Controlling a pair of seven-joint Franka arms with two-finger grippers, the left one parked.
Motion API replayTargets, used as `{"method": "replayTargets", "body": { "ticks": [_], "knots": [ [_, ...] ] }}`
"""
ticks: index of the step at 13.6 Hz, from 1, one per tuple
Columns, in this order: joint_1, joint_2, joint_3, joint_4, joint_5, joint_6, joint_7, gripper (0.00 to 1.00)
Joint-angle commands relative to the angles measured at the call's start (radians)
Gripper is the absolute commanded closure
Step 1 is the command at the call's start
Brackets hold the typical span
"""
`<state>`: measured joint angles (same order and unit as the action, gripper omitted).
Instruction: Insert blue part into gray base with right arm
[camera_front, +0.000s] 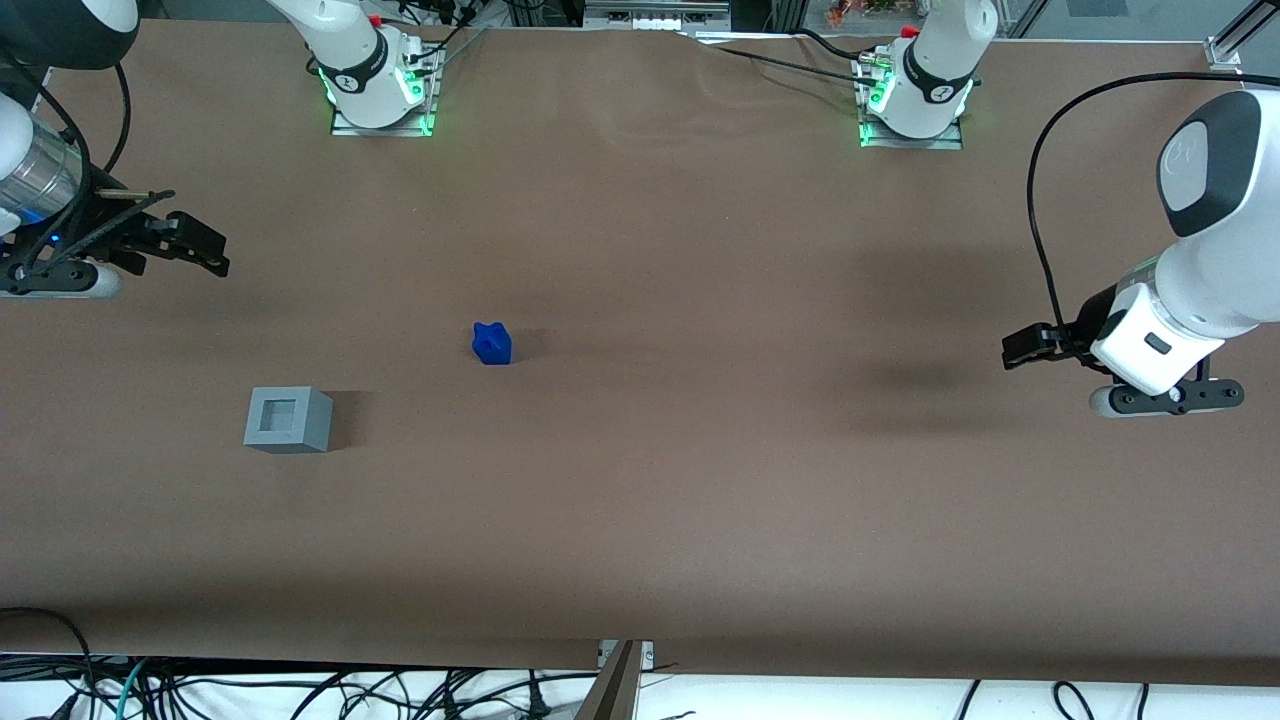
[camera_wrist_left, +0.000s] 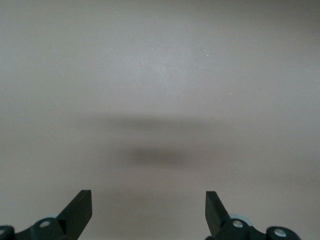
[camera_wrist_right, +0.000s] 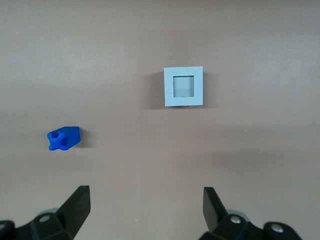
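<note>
Gray base (camera_front: 288, 420) nearest front camera, upright on brown surface (camera_front: 700, 480), recess up, vacant. Blue part (camera_front: 491, 343) farther back, well apart from base. Right arm (camera_front: 35, 175) pincer (camera_front: 205, 250) spread wide, holding nothing, hovering at working arm's end.

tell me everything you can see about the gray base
The gray base is a light-grey, plastic-looking cube with a square recessed hole in its top face, nothing in it. It sits upright on the brown table, touching nothing else, nearer the front camera than the blue part. The end effector hangs open, well apart from it.
</note>
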<state>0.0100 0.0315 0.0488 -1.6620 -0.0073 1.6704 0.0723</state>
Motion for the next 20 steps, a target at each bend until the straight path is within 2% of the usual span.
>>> {"method": "replayTargets", "body": {
  "ticks": [1,11,20],
  "knots": [
    [-0.007,-0.009,0.006,-0.001,0.006,-0.005,-0.002,0.00],
    [0.002,0.001,0.016,0.025,-0.013,-0.005,0.011,0.00],
    [-0.002,0.010,0.013,0.042,0.000,-0.011,-0.005,0.00]
  ]
}}
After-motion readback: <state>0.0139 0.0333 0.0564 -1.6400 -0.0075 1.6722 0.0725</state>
